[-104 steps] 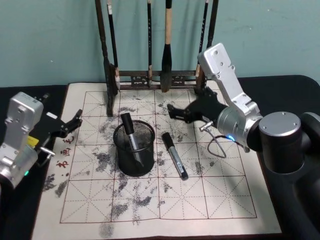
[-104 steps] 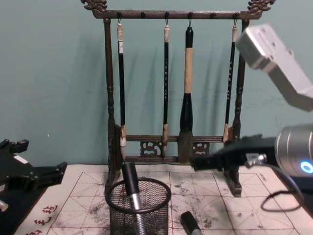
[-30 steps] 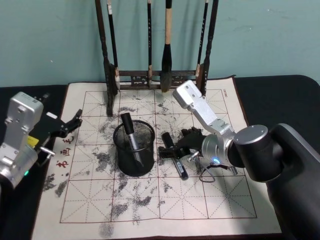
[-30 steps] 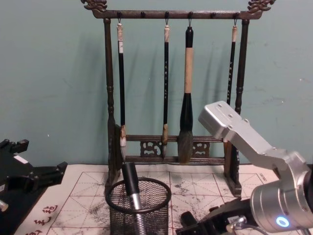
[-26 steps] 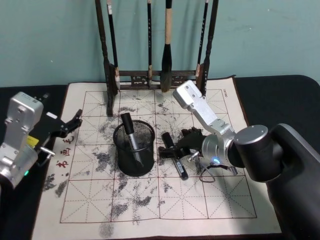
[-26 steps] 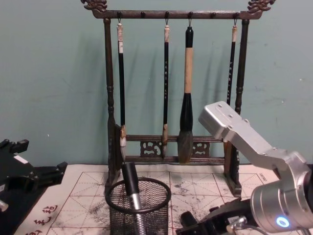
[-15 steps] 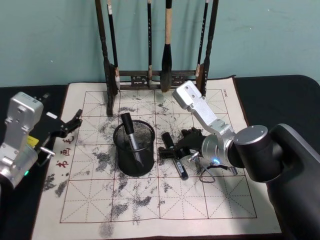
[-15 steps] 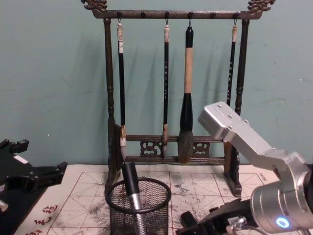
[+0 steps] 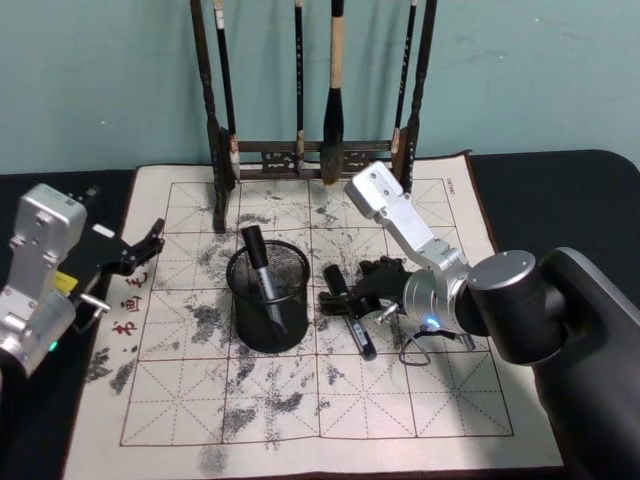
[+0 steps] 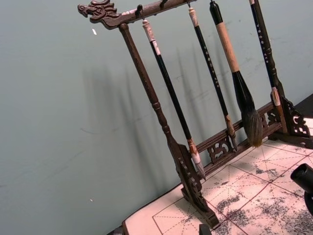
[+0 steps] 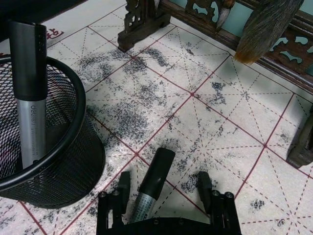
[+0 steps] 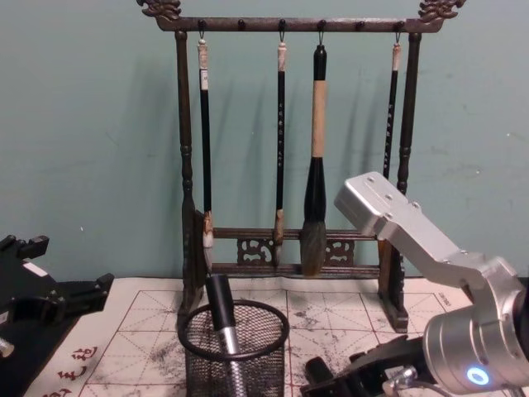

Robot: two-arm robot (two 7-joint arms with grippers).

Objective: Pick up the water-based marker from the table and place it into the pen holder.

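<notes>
The marker (image 9: 349,312) lies flat on the counter's (image 9: 560,190) mat (image 9: 300,400), just right of the pen holder (image 9: 250,325). Its long axis runs front to back, with the cap end toward the brush rack (image 9: 310,155). A second marker (image 9: 256,260) stands tilted inside the holder. My right end effector (image 11: 164,180) straddles the cap end, released, with fingers (image 11: 124,182) on either side and not touching. The left end effector (image 9: 135,250) sits parked at the mat's left edge.

The pen holder (image 9: 246,316) is metal mesh, the rack (image 12: 240,25) carved wood.
</notes>
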